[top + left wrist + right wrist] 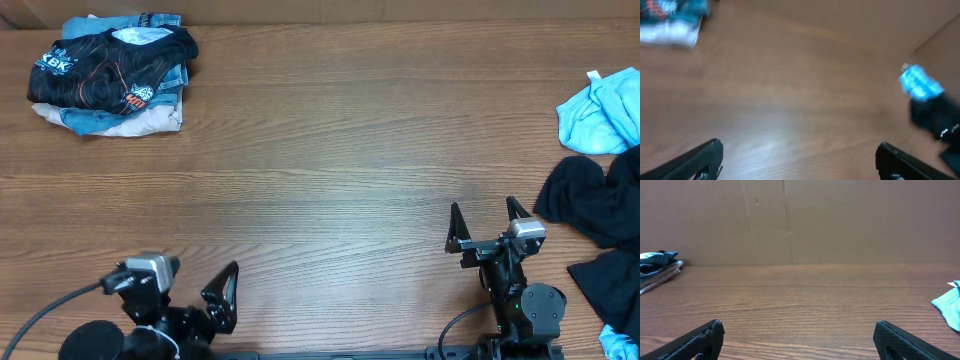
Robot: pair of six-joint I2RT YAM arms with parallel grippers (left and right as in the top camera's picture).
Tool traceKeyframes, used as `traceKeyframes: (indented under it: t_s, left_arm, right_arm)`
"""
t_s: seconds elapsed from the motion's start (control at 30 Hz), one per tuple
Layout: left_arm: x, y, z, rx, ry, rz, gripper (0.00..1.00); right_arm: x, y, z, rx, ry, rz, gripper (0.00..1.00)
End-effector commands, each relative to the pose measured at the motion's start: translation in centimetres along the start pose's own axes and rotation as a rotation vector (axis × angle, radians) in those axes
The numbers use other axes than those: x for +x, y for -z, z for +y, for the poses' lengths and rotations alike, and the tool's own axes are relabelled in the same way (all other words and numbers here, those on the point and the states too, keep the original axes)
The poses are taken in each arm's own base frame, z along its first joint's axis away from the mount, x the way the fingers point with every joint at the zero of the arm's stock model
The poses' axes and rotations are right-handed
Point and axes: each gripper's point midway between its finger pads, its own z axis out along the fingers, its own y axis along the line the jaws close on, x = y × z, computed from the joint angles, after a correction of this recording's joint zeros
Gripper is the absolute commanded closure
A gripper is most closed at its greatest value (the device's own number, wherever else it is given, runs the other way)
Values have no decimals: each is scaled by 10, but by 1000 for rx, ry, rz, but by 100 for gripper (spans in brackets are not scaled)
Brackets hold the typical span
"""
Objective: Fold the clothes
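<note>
At the near table edge, left gripper (799, 146) and right gripper (484, 207) gape wide, empty. Crumpled black cloth garments (590, 205) await folding rightward. The folded multicoloured fabric pile (110, 70) is parked far-left, likely finished.

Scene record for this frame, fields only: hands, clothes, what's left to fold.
left hand: open, empty, near edge, left side
right hand: open, empty, near edge, right of centre
stack: folded, far left corner of the table
jersey: black, on top of the stack, over blue and white pieces
black clothes: loose heap at the right edge
blue garment: crumpled, just behind the heap
left to fold: black clothes, blue garment
</note>
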Motion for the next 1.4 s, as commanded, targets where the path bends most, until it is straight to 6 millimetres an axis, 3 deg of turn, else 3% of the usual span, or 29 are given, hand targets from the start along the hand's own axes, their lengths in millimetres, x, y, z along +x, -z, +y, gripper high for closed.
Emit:
traceKeyframes:
  t_s: [0.0,0.2,0.33,0.5,0.63,0.77,0.97,1.37]
  left_arm:
    - [-13,-8,6,-14,62,-81,0]
    - [-18,-43,23,4,2,-240,0]
    - [-8,-70,35,37,-23,-324,0]
    - [3,-88,45,46,-121,-401,0]
    - [10,-99,73,-63,-80,-439,0]
    - [12,-105,92,-144,-45,-482,0]
    - [27,-117,107,-180,-45,-471,0]
    - [33,-119,113,-225,-144,-432,0]
  right_arm:
    - [1,0,-1,4,4,-6,0]
    - [1,0,-1,4,4,-6,0]
    - [1,0,-1,4,4,-6,0]
    - [1,0,-1,4,4,-6,0]
    - [1,0,-1,4,4,-6,0]
    - [1,0,-1,4,4,-6,0]
    - [1,0,-1,4,4,-6,0]
    - [1,0,-1,4,4,-6,0]
